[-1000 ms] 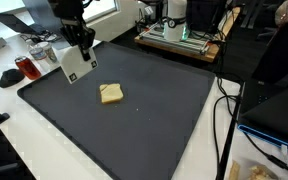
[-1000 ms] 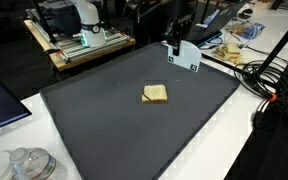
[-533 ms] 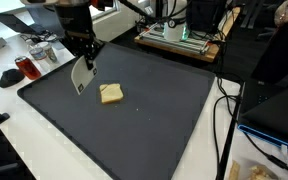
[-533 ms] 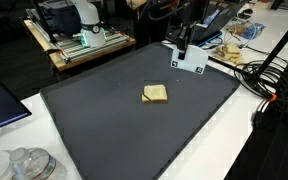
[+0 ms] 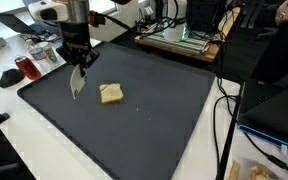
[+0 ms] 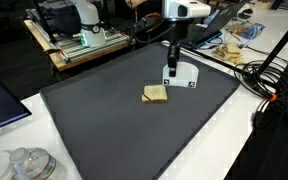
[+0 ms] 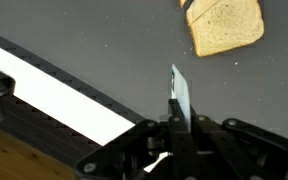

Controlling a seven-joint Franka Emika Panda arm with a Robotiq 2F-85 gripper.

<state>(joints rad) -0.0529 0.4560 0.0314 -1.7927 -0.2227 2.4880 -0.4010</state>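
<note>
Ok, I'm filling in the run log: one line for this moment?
jaws: shut on card | card: hangs down over mat | bread: flat on mat, apart from card

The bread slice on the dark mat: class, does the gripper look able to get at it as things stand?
Probably yes: only bare mat lies between the gripper and the bread slice, but its jaws are shut on a white flat piece.
</note>
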